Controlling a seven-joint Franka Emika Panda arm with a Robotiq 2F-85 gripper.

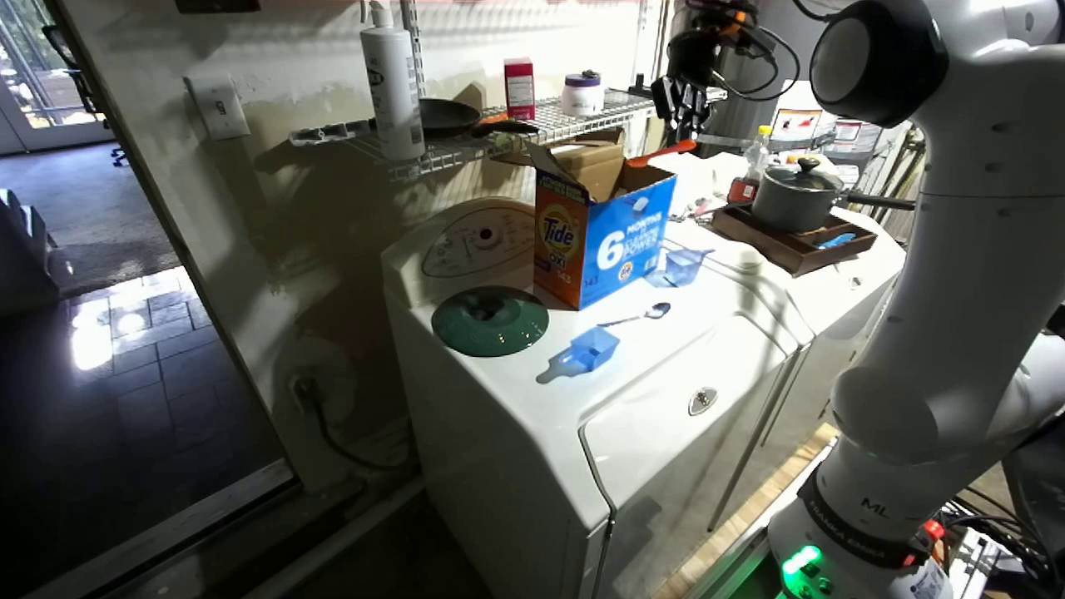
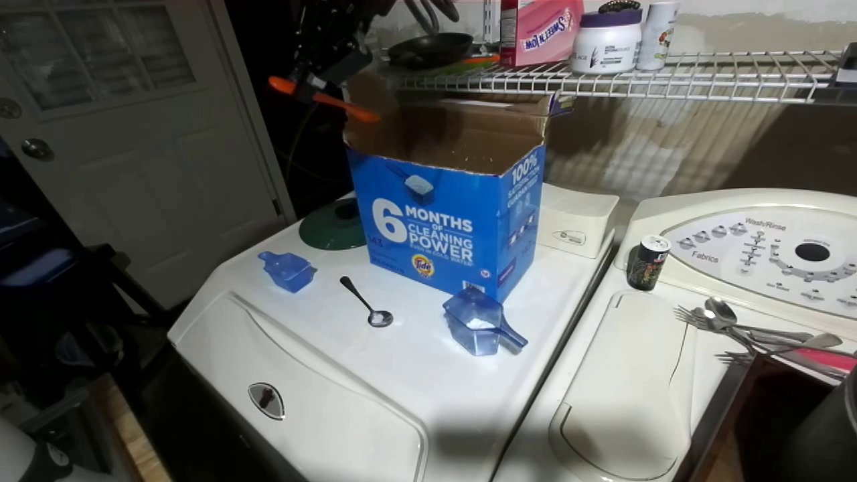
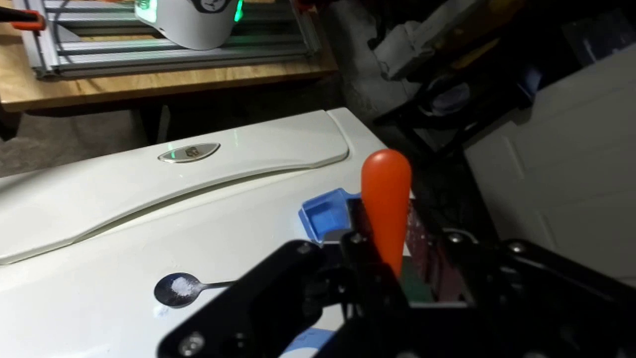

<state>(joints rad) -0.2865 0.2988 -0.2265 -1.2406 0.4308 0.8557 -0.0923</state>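
My gripper (image 3: 385, 221) is shut on an orange utensil (image 3: 387, 194), whose rounded handle sticks out between the fingers in the wrist view. In both exterior views the orange utensil (image 2: 355, 109) (image 1: 666, 154) slants at the open top of a blue and orange Tide box (image 2: 435, 221) (image 1: 628, 233). Whether it touches the rim I cannot tell. A blue scoop (image 1: 595, 348) (image 2: 289, 271) lies right of a metal spoon (image 2: 380, 318) that bears white powder in the wrist view. Another blue scoop (image 2: 477, 321), with white powder inside, lies close to the box.
A green lid (image 1: 491, 333) lies beside the box on the white washer (image 1: 666, 399). Above runs a wire shelf (image 2: 723, 77) with a pan (image 2: 432, 50) and a jar (image 2: 606, 43). A pot (image 1: 795, 200) stands on a wooden tray (image 1: 799, 259); loose cutlery (image 2: 750, 335) lies nearby.
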